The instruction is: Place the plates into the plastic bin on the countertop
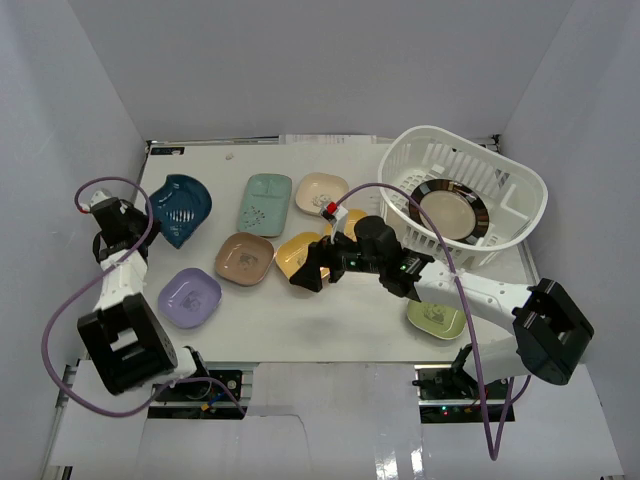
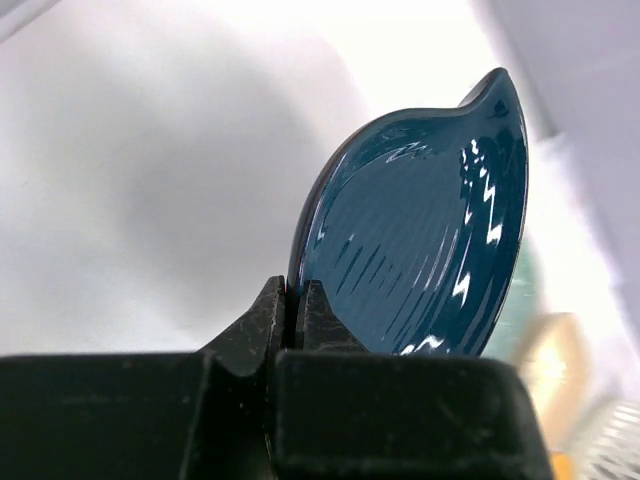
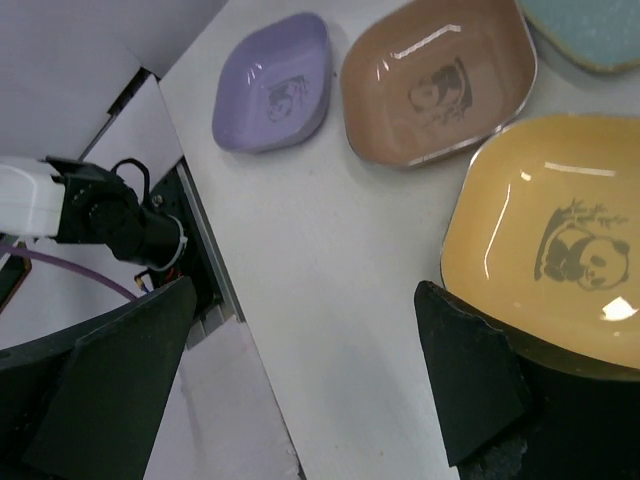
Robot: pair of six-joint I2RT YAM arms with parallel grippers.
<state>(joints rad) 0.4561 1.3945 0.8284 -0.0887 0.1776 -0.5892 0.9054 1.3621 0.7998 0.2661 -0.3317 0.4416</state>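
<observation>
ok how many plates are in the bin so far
1: the round plate lies on the floor of the bin. A smaller one beneath it could be hidden.

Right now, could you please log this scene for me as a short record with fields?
Left gripper: shut on the rim of the dark blue leaf-shaped dish
Right gripper: open, well above the yellow rounded-square plate
White slotted plastic bin: holds round dark-rimmed tan plate
On white countertop: lavender plate, brown plate, beige plate, green plate, teal divided tray
</observation>
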